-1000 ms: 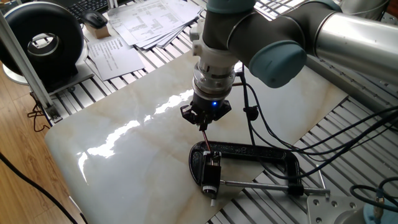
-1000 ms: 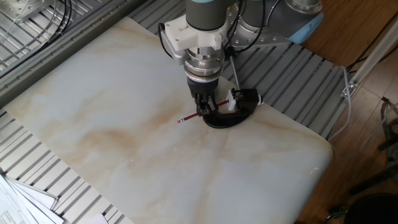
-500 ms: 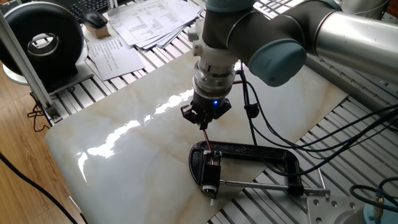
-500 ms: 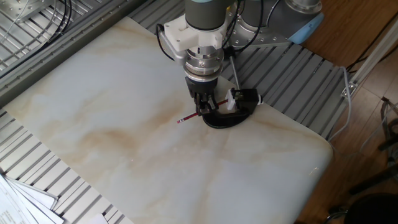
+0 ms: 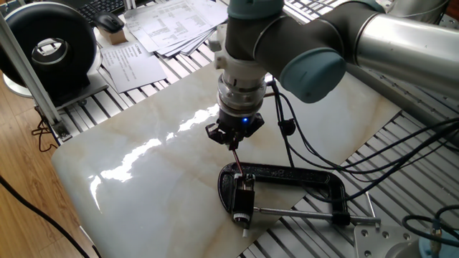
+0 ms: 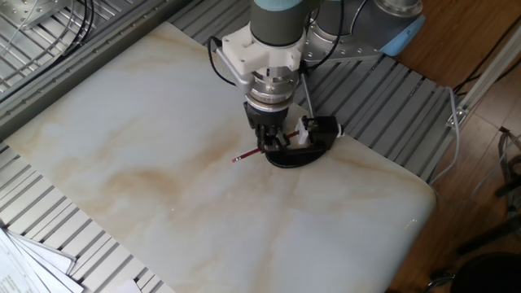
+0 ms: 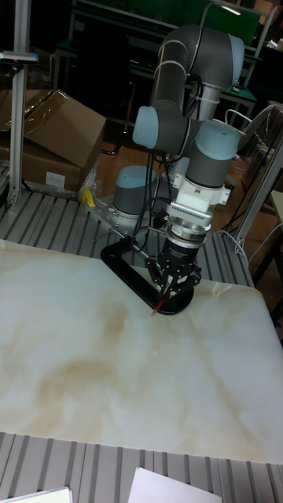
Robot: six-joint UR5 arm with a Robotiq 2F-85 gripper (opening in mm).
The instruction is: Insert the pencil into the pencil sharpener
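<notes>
- The tool [image 5: 234, 139], clenched on the pencil [image 6: 254, 151], is still close to the pencil sharpener [image 5: 244, 198]
- Tip already inserted; release seems to be starting

Arm angled down, gripper [image 5: 234, 137] fingers clamped (wrist LED blue).

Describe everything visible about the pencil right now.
The pencil is very thin, straight and dark red, with a pale tip at its free end. The gripper is shut on it partway along, holding it slanted just above the marble tabletop. Its far end is in the pencil sharpener, held in the black clamp.
</notes>
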